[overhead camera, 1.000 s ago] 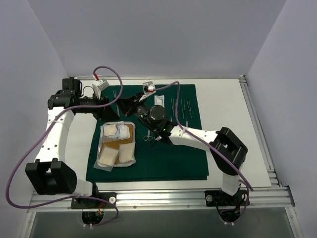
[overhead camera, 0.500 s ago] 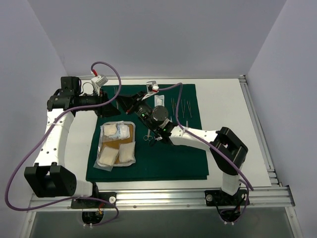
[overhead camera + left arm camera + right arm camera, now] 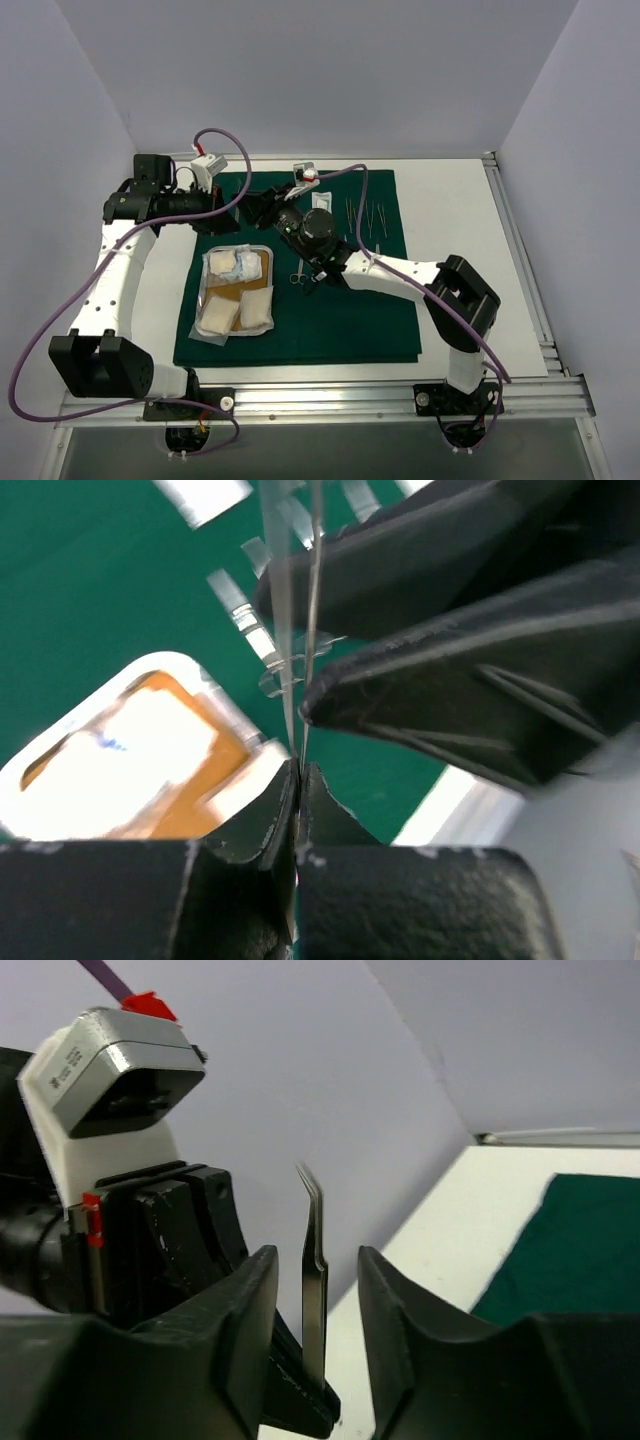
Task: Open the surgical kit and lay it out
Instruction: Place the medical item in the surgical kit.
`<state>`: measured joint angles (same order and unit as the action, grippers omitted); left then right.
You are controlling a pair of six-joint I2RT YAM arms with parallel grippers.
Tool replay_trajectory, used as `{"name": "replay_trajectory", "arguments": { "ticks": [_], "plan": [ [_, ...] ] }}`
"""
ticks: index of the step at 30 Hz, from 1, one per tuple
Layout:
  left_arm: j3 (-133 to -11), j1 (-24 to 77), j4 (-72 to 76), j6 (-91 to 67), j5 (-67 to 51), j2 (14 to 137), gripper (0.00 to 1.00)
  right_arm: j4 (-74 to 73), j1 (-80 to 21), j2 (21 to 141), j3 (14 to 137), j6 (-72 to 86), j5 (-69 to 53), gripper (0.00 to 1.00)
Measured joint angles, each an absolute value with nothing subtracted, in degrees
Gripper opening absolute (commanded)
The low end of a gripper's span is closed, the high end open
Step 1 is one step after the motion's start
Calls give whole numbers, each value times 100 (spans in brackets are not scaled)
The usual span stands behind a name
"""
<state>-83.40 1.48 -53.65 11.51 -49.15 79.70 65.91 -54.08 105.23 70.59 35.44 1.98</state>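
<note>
The dark green cloth (image 3: 330, 320) lies spread on the table, with the steel tray (image 3: 204, 262) on its left part. White gauze packets (image 3: 222, 313) lie in the tray on the tan liner (image 3: 190, 770). Above the cloth's back left, my left gripper (image 3: 232, 203) is shut on one end of the steel tweezers (image 3: 284, 660). My right gripper (image 3: 317, 1257) faces it, open. The tweezers (image 3: 313, 1320) stand between its fingers (image 3: 250, 1300) and touch neither. Scissors (image 3: 297, 275) lie right of the tray.
More steel instruments (image 3: 365, 215) lie in a row at the cloth's back right, with a small white packet (image 3: 320, 200) beside them. Purple cables (image 3: 225, 140) loop over both arms. An aluminium rail (image 3: 330, 395) runs along the near edge, and walls enclose the table.
The left gripper has closed on the tweezers and shifted slightly right. The right gripper has opened and let go of them.
</note>
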Motion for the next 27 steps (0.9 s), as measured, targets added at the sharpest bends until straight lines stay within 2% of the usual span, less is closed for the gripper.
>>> {"name": "replay_trajectory", "arguments": {
  "ticks": [1, 4, 11, 15, 21, 24, 27],
  "plan": [
    [-8340, 237, -5363, 1109, -4593, 7970, 2, 6372, -5411, 10523, 7111, 3474, 303, 39],
    [-8337, 495, -5341, 1033, -3586, 7970, 2, 5714, -5522, 10525, 7332, 3275, 884, 40],
    [-8195, 1048, -5249, 895, -1918, 7955, 2, 4777, -6130, 10530, 7599, 3052, 2484, 35],
    [-8141, 1337, -5207, 838, -1509, 7955, 2, 4517, -6165, 10624, 7712, 3100, 2880, 28],
    [-8051, 1573, -5186, 836, -1345, 7926, 2, 4362, -6147, 10906, 7959, 3151, 3229, 26],
    [-8023, 1579, -5188, 838, -1253, 7920, 2, 4311, -6147, 11041, 8055, 3190, 3306, 20],
    [-8009, 1612, -5190, 843, -1219, 7920, 2, 4281, -6156, 11083, 8106, 3286, 3352, 3]
  ]
}}
